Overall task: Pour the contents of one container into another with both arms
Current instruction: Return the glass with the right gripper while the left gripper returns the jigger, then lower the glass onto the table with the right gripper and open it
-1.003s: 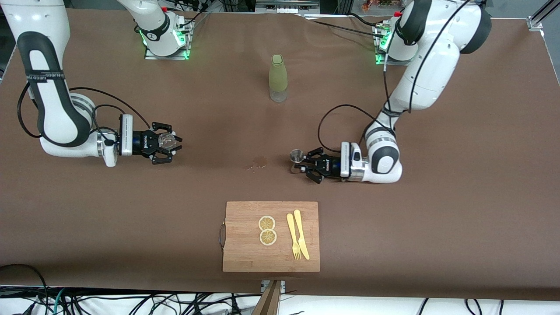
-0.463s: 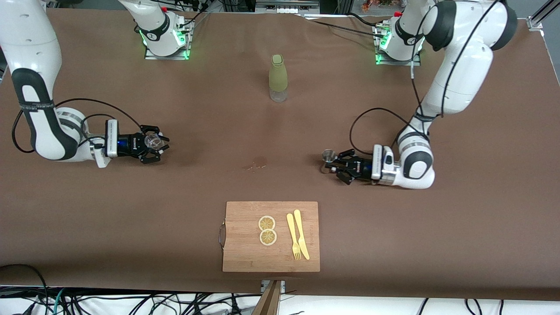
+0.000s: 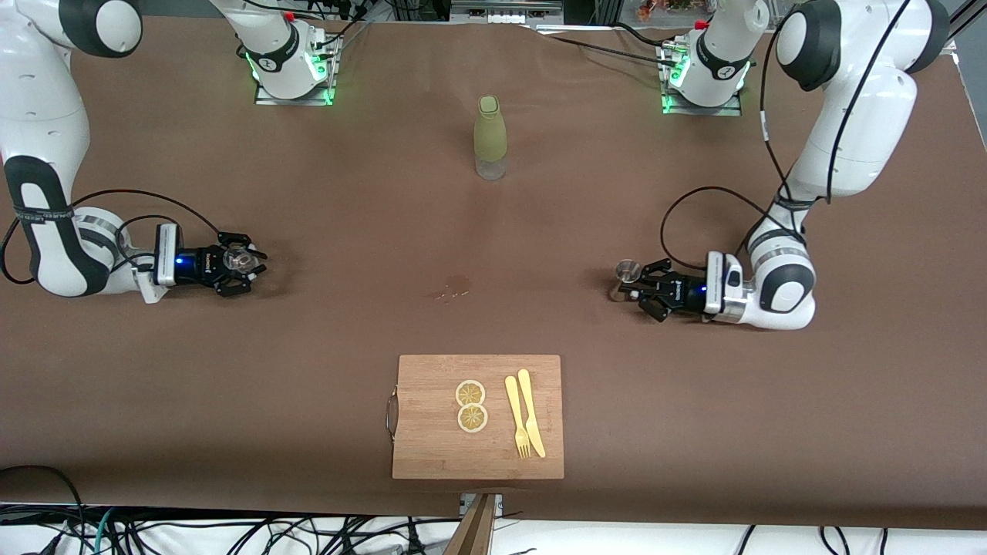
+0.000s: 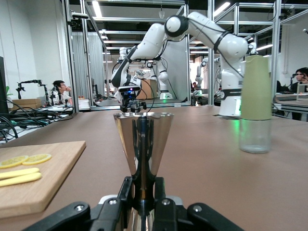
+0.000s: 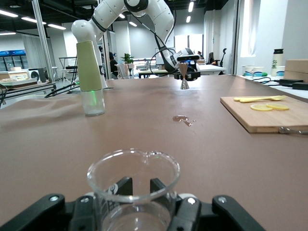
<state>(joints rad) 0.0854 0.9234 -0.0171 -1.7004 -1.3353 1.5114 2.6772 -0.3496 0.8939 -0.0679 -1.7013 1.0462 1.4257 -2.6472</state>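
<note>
We see the right gripper [image 3: 245, 264] clamped on a clear glass beaker [image 3: 242, 260] at the right arm's end of the worktop [image 3: 347, 231]; a green bottle [image 3: 490, 137] stands mid-worktop. The left gripper [image 3: 637, 289] grips a steel jigger [image 3: 626, 277] at the left arm's end.

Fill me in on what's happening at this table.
Two arms are set apart at the table's ends, each holding a container. The left claw is shut on a metal jigger; the right claw is shut on a small glass beaker. A small spill marks the table between them, with a green bottle and a cutting board untouched.
</note>
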